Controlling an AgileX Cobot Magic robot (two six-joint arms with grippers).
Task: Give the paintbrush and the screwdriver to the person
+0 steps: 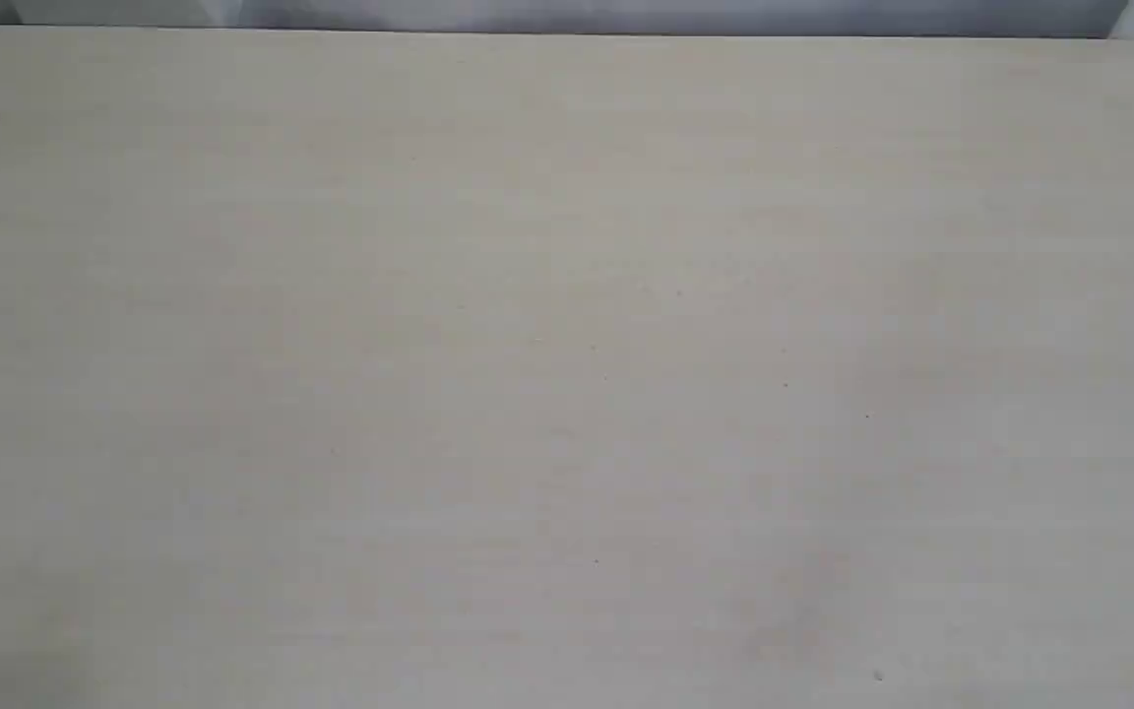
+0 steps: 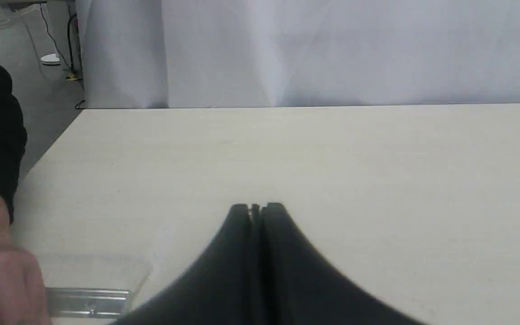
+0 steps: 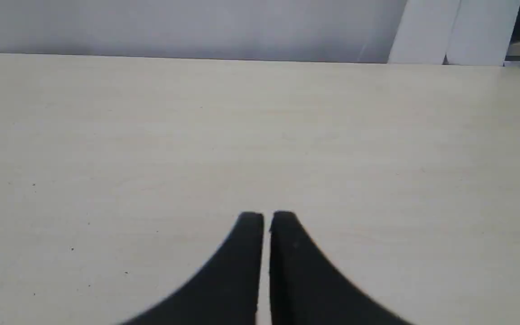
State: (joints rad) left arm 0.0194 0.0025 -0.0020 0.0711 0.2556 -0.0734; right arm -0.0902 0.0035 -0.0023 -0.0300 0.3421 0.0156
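Only part of the paintbrush (image 2: 89, 302) showed: silver ferrule, pale bristles blurry, low over the bench (image 2: 332, 158), handle end hidden behind the person's hand (image 2: 2, 275), dark cuff above.

Table (image 1: 567, 354): pale beige wood-grain top, matte, with a few tiny dark specks. It fills nearly the whole exterior view. Behind its far edge hangs a white fabric backdrop (image 2: 332, 49) with soft vertical folds. Past one table corner is grey floor (image 2: 48, 99). Thin dark cables (image 2: 68, 40) trail down to it, near a small white round base (image 2: 51, 58). At the opposite end, white upright panels (image 3: 454, 31) stand behind the table edge. Light is even and diffuse; shadows on the top are faint.
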